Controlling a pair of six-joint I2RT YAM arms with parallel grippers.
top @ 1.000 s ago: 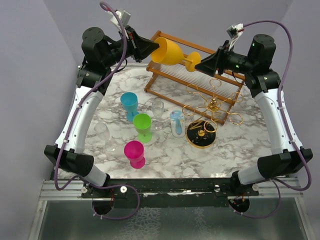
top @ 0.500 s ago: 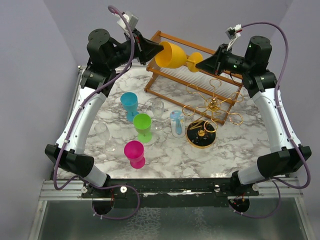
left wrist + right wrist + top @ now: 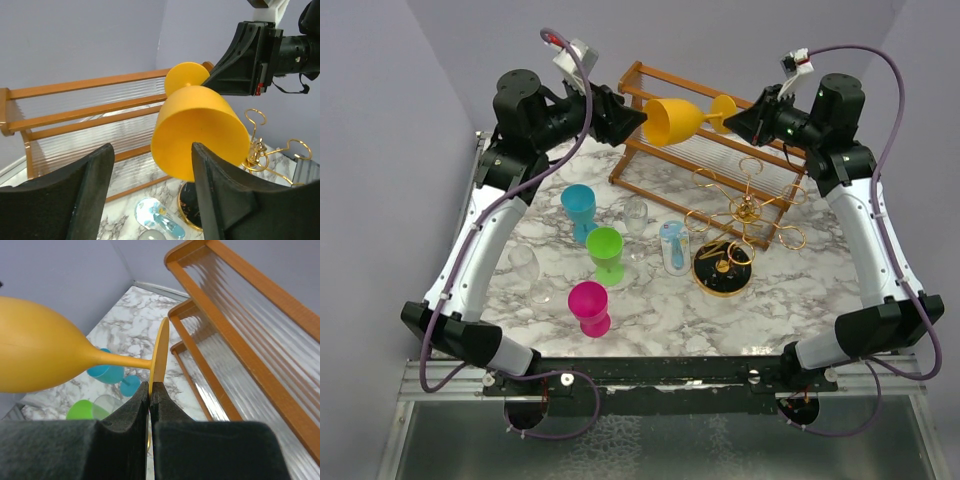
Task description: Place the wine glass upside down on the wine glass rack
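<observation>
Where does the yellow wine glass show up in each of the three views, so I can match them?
Top external: wine glass at upper centre, lying level in the air, its foot in the right gripper.
Left wrist: wine glass at centre, bowl nearest the camera, between the open left gripper fingers.
Right wrist: bowl at left, foot edge pinched at centre.
Shared landmark: wooden slatted rack.

Yellow wine glass (image 3: 672, 120) — sideways, aloft
</observation>
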